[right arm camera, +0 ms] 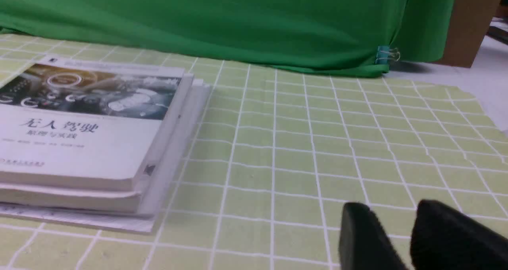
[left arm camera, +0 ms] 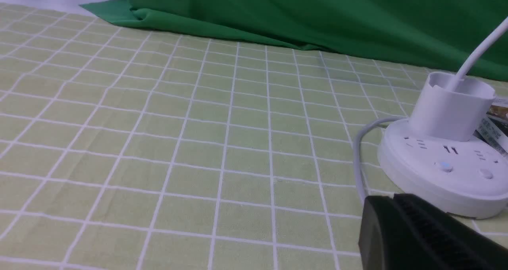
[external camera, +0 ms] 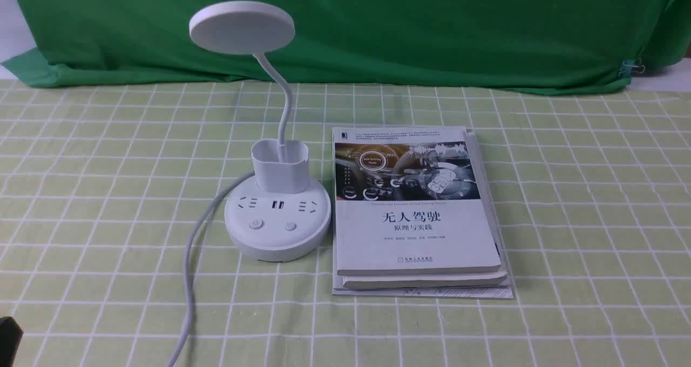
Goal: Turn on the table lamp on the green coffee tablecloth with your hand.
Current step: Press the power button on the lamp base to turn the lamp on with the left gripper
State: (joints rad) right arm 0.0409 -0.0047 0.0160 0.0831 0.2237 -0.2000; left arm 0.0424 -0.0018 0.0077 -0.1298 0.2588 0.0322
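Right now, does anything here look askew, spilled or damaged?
Nothing spilled or damaged. The table lamp stands upright on the green coffee tablecloth. Only the stack of books beside it is uneven, lower ones jutting out at right and front.

Just right of the table lamp [external camera: 277,216], I read 无人驾驶 on the top book [external camera: 413,237], with 原理与实践 beneath; the smaller print is illegible.

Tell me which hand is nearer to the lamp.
Left. The left hand is in front and well to the left of the lamp base, apart from it. The right hand is over bare cloth beyond the books, away from the lamp.
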